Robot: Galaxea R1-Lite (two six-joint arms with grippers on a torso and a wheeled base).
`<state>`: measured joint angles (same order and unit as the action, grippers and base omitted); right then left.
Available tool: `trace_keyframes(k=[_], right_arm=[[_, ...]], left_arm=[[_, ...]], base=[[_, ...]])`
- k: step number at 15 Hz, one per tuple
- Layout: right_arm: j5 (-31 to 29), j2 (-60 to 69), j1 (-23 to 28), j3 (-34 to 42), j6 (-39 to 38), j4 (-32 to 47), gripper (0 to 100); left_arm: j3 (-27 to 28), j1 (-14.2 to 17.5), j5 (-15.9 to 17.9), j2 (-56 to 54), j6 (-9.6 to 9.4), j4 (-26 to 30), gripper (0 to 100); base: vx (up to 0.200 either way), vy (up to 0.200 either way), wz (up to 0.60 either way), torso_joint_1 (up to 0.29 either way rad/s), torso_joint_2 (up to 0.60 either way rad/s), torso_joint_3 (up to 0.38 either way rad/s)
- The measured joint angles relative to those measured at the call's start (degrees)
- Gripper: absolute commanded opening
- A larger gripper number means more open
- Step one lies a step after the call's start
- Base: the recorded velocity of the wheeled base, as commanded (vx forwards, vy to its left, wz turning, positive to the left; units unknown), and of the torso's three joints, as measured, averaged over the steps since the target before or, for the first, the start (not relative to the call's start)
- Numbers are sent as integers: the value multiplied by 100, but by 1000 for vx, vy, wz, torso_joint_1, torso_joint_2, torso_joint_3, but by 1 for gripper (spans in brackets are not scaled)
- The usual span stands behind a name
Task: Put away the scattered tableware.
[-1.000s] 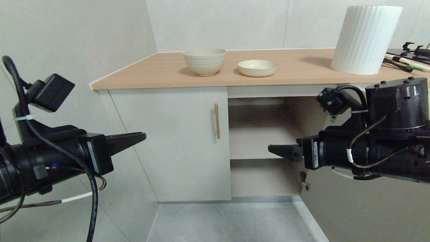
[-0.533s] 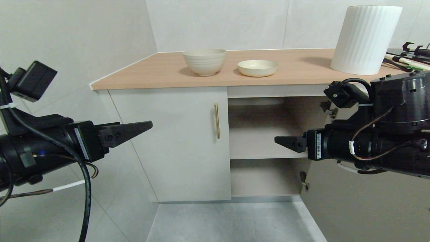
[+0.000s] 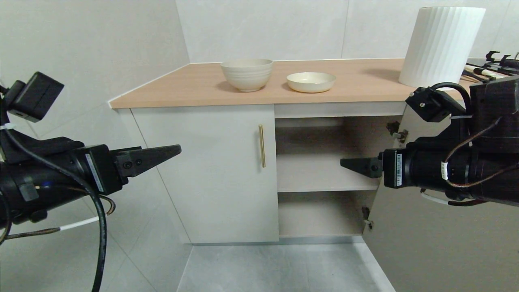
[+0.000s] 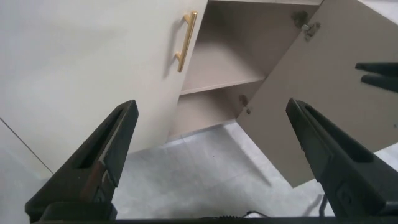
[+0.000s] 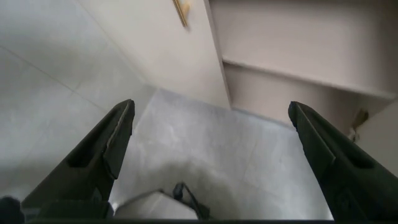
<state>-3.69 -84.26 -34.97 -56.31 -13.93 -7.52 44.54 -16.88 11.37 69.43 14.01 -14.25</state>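
A ribbed cream bowl point(image 3: 246, 74) and a shallow cream dish point(image 3: 311, 81) stand side by side on the wooden counter point(image 3: 194, 87). Below them the cabinet's right compartment point(image 3: 320, 174) stands with its door point(image 3: 429, 243) swung out, showing two bare shelves. My left gripper point(image 3: 172, 151) hovers open at the left, level with the shut left door point(image 3: 211, 170). In front of the shelves my right gripper point(image 3: 348, 164) hangs open. Each holds nothing; wide-apart fingers point(image 4: 93, 168) show in the left wrist view, and fingers point(image 5: 93, 165) in the right wrist view.
A tall white ribbed cylinder point(image 3: 442, 46) stands at the counter's right end, with utensils point(image 3: 492, 71) behind it. A brass handle point(image 3: 262, 146) is on the shut left door. Tiled wall closes in the left side; grey floor point(image 3: 279, 267) lies below.
My right arm has risen and drawn back to the right, away from the shelves. The left arm rose and turned a little, its tip now slightly higher and farther right.
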Motion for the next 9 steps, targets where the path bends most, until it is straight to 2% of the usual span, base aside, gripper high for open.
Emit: trace_keyframes(k=[9], right_arm=[[33,72,0,85,1,161,100]], left_arm=[[10,68,1,15,-5,7,100]], base=[[200,0,0,3,3,-1]])
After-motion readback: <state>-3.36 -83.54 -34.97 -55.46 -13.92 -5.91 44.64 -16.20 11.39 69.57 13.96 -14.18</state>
